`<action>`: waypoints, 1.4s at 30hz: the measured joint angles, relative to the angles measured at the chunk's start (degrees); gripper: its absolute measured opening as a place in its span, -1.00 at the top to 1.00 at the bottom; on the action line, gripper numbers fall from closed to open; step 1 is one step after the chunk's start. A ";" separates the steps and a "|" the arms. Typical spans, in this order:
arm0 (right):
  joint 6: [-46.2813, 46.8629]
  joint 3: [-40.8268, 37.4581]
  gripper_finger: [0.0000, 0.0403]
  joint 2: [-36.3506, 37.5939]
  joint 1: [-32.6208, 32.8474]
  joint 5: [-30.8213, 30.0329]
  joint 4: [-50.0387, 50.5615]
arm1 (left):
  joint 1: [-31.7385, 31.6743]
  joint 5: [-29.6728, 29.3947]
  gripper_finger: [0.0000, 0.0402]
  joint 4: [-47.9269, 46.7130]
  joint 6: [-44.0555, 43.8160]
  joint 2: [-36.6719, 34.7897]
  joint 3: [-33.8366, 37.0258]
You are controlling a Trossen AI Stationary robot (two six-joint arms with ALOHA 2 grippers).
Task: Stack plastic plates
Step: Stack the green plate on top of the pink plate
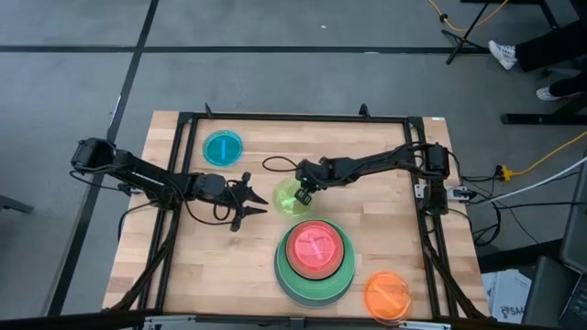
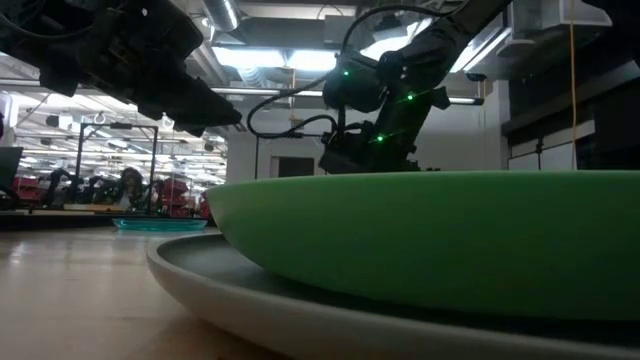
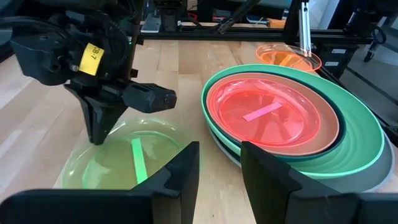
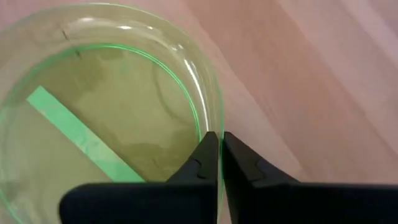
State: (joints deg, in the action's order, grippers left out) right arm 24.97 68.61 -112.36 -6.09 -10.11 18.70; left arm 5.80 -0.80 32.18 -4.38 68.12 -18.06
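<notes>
One wooden table (image 1: 211, 266) on grey floor, right gripper (image 4: 216, 163) pinching lime plate (image 1: 292, 196) rim, left gripper (image 1: 251, 202) partly open beside it.

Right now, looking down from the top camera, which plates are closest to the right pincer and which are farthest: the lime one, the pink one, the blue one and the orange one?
From the right pincer:
1. Lime plate, pinched at its rim.
2. Pink plate, on top of the stack, toward the table's front.
3. Cyan plate, at the far left corner.
4. Orange plate, at the front right edge.
</notes>
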 joint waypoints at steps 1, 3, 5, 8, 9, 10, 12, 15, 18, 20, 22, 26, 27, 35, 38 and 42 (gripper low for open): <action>-0.05 -0.01 0.98 0.00 -0.03 -0.36 -0.60 | 0.00 0.00 0.44 0.00 0.00 0.00 0.00; -1.01 -0.03 0.97 0.00 -0.30 -0.89 -1.89 | 0.00 0.01 0.44 0.00 0.00 0.00 0.00; -1.42 -0.03 0.99 0.00 -0.35 -1.19 -2.97 | 0.01 0.00 0.44 0.00 0.00 0.00 0.00; -1.50 -0.03 0.99 0.00 -0.44 -2.97 -4.36 | 0.00 0.00 0.44 0.00 0.00 0.00 0.00; -1.48 -0.03 0.98 0.00 -0.44 -3.28 -4.82 | 0.00 0.00 0.44 0.00 0.00 0.00 0.00; -1.48 -0.03 0.98 0.00 -0.44 -3.37 -5.29 | 0.00 0.00 0.44 0.00 0.00 0.00 0.00; -1.48 -0.03 0.99 0.00 -0.44 -3.39 -5.71 | 0.00 0.00 0.44 0.00 0.02 0.00 0.00; -1.48 -0.03 0.99 0.18 -0.42 -3.48 -5.58 | 0.00 0.00 0.44 0.00 0.02 0.00 -0.02; -1.48 -0.03 0.99 1.06 -0.33 -4.32 -5.38 | 0.01 0.00 0.44 0.01 0.02 0.00 -0.02; -1.48 -0.03 1.00 2.10 -0.33 -4.46 -5.31 | 0.00 -0.02 0.44 0.28 0.04 0.00 -0.05; -1.48 -0.03 1.00 3.36 -0.33 -4.66 -5.24 | -0.02 -0.02 0.44 0.55 0.04 0.00 -0.07; -2.08 -0.01 1.00 6.28 -0.33 -4.81 -5.10 | -0.02 -0.02 0.44 0.77 0.04 0.00 -0.07; -2.42 -0.01 1.00 7.07 -0.31 -4.83 -4.99 | -0.02 -0.02 0.44 0.79 0.04 0.00 -0.07; -2.80 0.05 1.00 13.68 -0.26 -1.78 -1.38 | -0.02 -0.01 0.44 0.79 0.04 0.00 -0.07; -2.77 0.05 1.00 16.08 -0.20 -0.73 1.04 | -0.02 -0.02 0.44 0.79 0.04 0.00 -0.07; -2.74 0.05 1.00 19.26 0.94 0.01 4.06 | -0.02 0.00 0.44 0.79 0.04 0.00 -0.07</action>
State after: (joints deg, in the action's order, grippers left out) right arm 22.23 68.66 -93.10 -5.15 -10.10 22.76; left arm 5.78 -0.80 32.97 -4.34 68.12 -18.13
